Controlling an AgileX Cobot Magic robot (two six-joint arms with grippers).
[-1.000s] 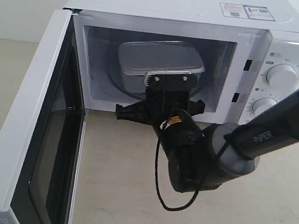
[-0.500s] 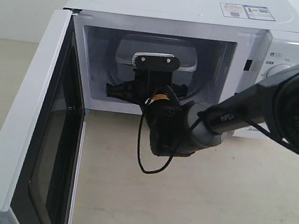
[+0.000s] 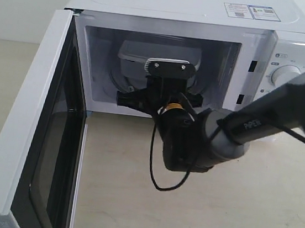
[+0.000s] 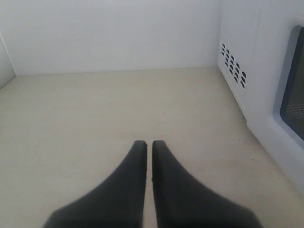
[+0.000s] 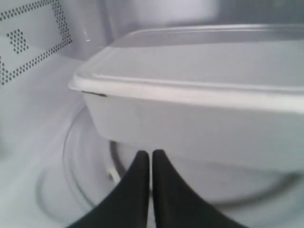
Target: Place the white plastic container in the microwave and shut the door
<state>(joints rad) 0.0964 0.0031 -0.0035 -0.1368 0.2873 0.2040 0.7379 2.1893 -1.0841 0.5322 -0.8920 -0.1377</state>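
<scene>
- Container [image 3: 133, 55]: white, lidded, inside the microwave [image 3: 182, 6] cavity, sitting on the glass turntable [image 5: 78, 164] toward the back. In the right wrist view its lid rim and one long side wall [image 5: 199, 128] face the camera.
- Right gripper [image 5: 151, 154]: reaches in through the cavity opening. Jaws pressed together, holding nothing. Tips sit low over the turntable, just in front of the container's side wall; whether they touch it cannot be told.
- Right arm [image 3: 263, 119]: grey and black, crosses in front of the control panel, with a black cable [image 3: 154, 170] looping under the wrist.
- Cavity: perforated panel [image 5: 28, 28] on one inner wall.
- Door [image 3: 22, 131]: swung wide open on the left hinge, black inner frame toward the cavity.
- Knob [image 3: 287, 76]: round, white, on the right panel, partly hidden by the arm.
- Stickers [image 3: 252, 12]: on the microwave top, right, toward the front edge.
- Left gripper [image 4: 148, 144]: jaws together, empty, over bare table [image 4: 85, 109], beside the microwave's vented outer wall [image 4: 233, 70].
- Table [image 3: 240, 214]: pale beige, carries the microwave.
</scene>
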